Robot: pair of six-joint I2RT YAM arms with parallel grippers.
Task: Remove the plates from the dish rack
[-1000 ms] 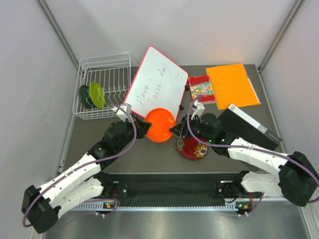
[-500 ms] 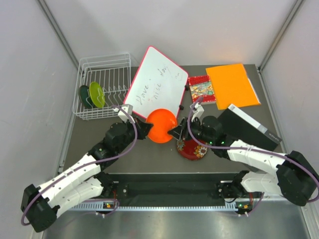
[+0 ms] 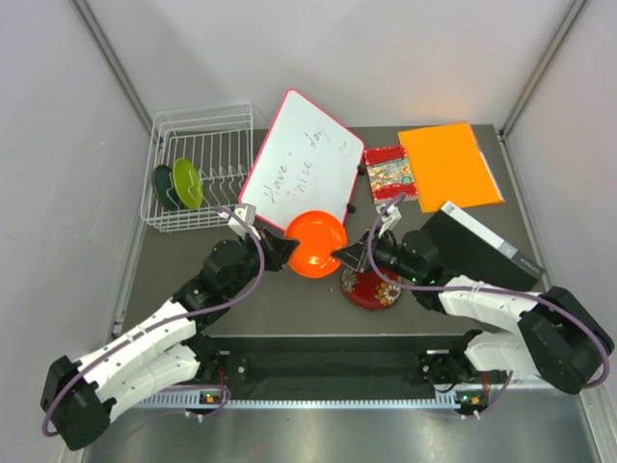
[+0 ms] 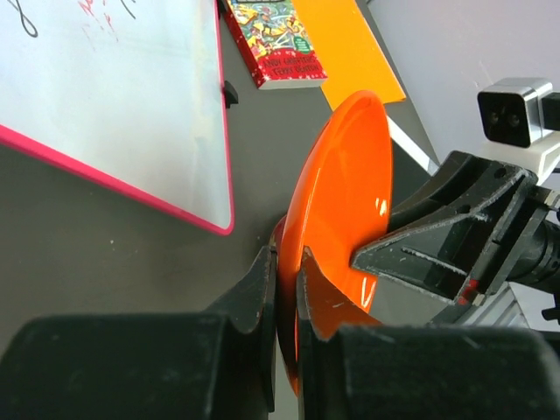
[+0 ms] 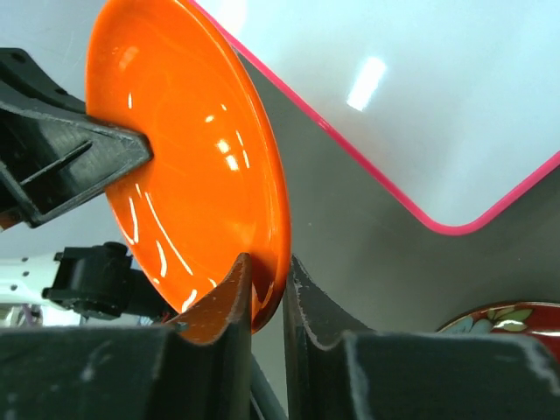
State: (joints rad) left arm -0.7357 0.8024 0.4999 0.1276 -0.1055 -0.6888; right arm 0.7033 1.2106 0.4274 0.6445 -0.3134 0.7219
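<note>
An orange plate (image 3: 315, 243) hangs on edge above the table between my two arms. My left gripper (image 3: 286, 249) is shut on its left rim; in the left wrist view the fingers (image 4: 287, 254) pinch the plate (image 4: 346, 201). My right gripper (image 3: 339, 255) has its jaws narrowly closed over the opposite rim (image 5: 267, 261) of the plate (image 5: 184, 175). A dark red plate (image 3: 374, 287) lies flat on the table under the right gripper. A lime green plate (image 3: 188, 182) and a dark teal plate (image 3: 165, 186) stand upright in the white wire dish rack (image 3: 207, 125) at the far left.
A pink-framed whiteboard (image 3: 304, 159) lies just behind the orange plate. A small red book (image 3: 389, 172) and an orange folder (image 3: 448, 166) lie at the back right. A black box (image 3: 482, 246) sits beside the right arm.
My right gripper has closed its jaws over the orange plate's rim. The left gripper has kept its hold, and the plate has shifted slightly right.
</note>
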